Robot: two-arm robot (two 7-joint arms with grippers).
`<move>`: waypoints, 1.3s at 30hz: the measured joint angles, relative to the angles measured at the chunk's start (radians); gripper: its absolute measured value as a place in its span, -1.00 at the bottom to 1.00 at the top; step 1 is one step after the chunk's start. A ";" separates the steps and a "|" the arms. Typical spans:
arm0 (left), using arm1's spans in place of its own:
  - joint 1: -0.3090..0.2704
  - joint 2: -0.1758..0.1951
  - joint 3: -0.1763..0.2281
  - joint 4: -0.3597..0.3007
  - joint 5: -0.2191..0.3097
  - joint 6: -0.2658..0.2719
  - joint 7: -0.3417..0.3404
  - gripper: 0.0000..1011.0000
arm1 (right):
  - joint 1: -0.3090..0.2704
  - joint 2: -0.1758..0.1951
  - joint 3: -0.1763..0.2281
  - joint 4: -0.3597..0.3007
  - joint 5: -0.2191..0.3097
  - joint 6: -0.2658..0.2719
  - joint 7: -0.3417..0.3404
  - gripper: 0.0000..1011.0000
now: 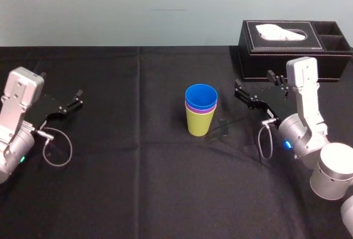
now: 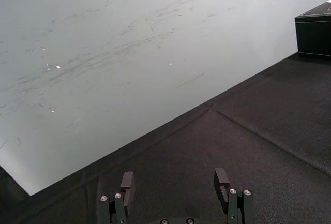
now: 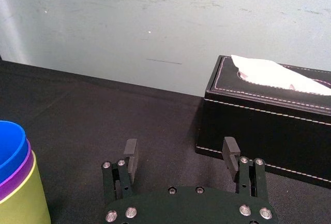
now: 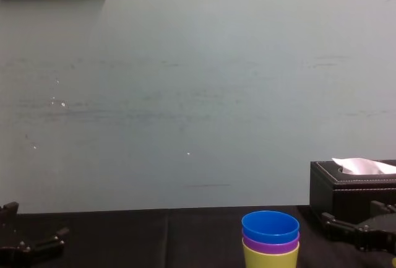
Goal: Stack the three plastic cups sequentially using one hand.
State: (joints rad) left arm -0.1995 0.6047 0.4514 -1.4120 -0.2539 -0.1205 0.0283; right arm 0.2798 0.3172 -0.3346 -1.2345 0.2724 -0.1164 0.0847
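Three plastic cups (image 1: 201,109) nested upright, mouths up

The left gripper (image 2: 174,178), its jaws spread apart, hangs over the black cloth (image 2: 248,141), with the grey wall (image 2: 129,53) ahead of it and a black box (image 2: 314,33) farther off to one side.

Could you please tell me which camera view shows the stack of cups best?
The head view: the whole stack of cups stands there, blue in purple in yellow-green. The chest view crops its base; the right wrist view catches one side.
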 joint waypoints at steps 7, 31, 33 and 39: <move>0.000 0.000 0.000 0.000 0.000 0.000 0.000 1.00 | 0.000 0.000 0.000 0.000 0.000 0.000 0.000 0.99; 0.000 0.000 0.000 0.000 0.000 0.000 0.000 1.00 | 0.000 0.000 0.000 0.000 0.000 0.000 0.000 0.99; 0.000 0.000 0.000 0.000 0.000 0.000 0.000 1.00 | 0.000 0.000 0.000 0.000 0.000 0.000 0.000 0.99; 0.000 0.000 0.000 0.000 0.000 0.000 0.000 1.00 | 0.000 0.000 0.000 0.000 0.000 0.000 0.000 0.99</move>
State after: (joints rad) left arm -0.1995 0.6047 0.4514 -1.4120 -0.2538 -0.1206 0.0283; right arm 0.2798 0.3172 -0.3346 -1.2345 0.2723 -0.1163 0.0845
